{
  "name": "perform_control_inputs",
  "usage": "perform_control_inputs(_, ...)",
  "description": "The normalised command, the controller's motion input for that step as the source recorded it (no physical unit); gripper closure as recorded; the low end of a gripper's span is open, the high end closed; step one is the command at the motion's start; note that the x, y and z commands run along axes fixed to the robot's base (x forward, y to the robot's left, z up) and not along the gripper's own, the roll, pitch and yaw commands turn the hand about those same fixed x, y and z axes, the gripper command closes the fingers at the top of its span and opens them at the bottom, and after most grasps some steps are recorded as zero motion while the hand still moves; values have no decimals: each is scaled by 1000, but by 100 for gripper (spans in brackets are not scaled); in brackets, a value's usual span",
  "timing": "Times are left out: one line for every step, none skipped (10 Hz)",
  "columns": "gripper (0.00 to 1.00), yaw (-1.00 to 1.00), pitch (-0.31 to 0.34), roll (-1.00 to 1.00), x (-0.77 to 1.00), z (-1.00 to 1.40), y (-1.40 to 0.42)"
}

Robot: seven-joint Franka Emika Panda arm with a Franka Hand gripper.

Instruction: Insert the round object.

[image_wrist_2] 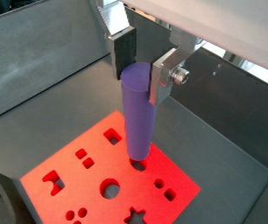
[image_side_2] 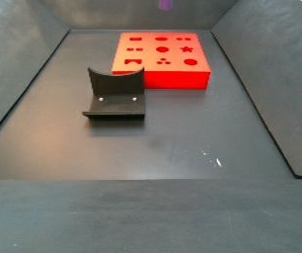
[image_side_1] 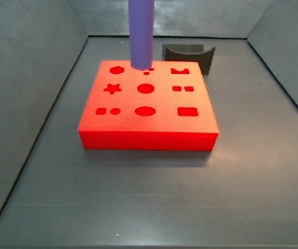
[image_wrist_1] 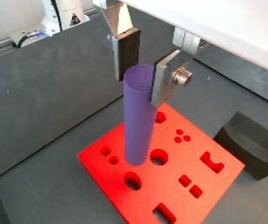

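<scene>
The round object, a long purple peg (image_wrist_1: 137, 118), stands upright over the red block (image_wrist_1: 213, 197). Its top is between the fingers of my gripper (image_wrist_1: 143, 77), which is shut on it; both wrist views show this (image_wrist_2: 143, 72). The peg's lower end (image_wrist_2: 137, 156) is in the air above the block, in no hole. In a side view the peg (image_side_1: 140, 34) rises out of frame from above the block (image_side_1: 149, 122). In a side view only its tip (image_side_2: 166, 5) shows above the block (image_side_2: 167, 71).
The red block has several shaped holes, among them a star and squares. The dark fixture (image_side_2: 114, 94) stands on the floor beside the block and also shows in other views (image_side_1: 188, 53) (image_wrist_1: 251, 144). Grey walls (image_side_1: 35, 107) slope up around the floor.
</scene>
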Motion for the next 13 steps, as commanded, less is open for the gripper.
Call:
perform_control_inputs(100, 6, -61, 44, 0, -223, 294)
perform_control_inputs(100, 43, -170, 24, -129, -403, 577)
perform_control_inputs(100, 63, -153, 29, -63, -437, 677)
perform_control_inputs(100, 80, -154, 19, 0, -440, 691)
perform_control_inputs(100, 91, -161, 47, 23, -409, 529)
perform_control_inputs(100, 83, -159, 63, 60, -409, 406)
perform_control_inputs(100, 6, -143, 0, 149, -311, 111)
perform_control_inputs(100, 0, -100, 0, 183, -183, -3)
perform_control_inputs(100, 0, -84, 0, 126, -146, -49)
perform_control_inputs(100, 0, -91, 0, 86, -183, -14)
perform_control_inputs(100, 0, -111, 13, 66, -209, 0)
perform_control_inputs(100, 0, -129, 6, 0, -269, 0)
perform_control_inputs(100, 0, -150, 7, -20, -289, 0)
